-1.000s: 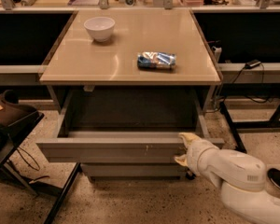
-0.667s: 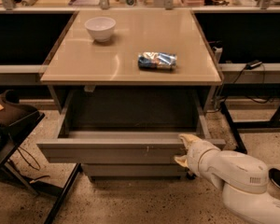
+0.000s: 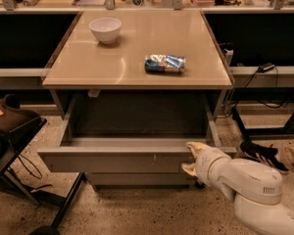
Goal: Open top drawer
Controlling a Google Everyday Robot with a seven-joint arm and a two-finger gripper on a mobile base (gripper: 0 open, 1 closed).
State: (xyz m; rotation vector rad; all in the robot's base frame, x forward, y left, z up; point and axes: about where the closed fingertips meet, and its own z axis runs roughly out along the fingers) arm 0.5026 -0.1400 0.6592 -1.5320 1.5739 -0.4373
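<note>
Nothing you'd notice has moved at the drawer since a second ago: the top drawer (image 3: pixel 112 160) sits at the same extension, and the gripper (image 3: pixel 193 157) is parked at the same spot on it.

Take the drawer's front panel as your reference. It stands well forward of the tabletop (image 3: pixel 137 48) above and behind it, so you can look down past the table's front edge into the shallow grey tray (image 3: pixel 137 142) just behind the panel. A closed lower drawer front (image 3: pixel 137 179) shows just beneath the panel, set back from it.

The gripper is at the panel's right end, reaching in from the right. Its fingers (image 3: pixel 198 146) are at the panel's edges, one pale tip at the upper edge and the other at the lower edge. You cannot tell from this view whether they press on the panel or merely bracket it.

By my reading, the task is essentially done: the drawer is out most of the way and its inside is exposed. At most, a short further pull remains if you want it fully extended, then letting go and backing the arm clear. How much rail travel is left behind the panel is hidden in the dark cavity, so judge that cautiously.
</note>
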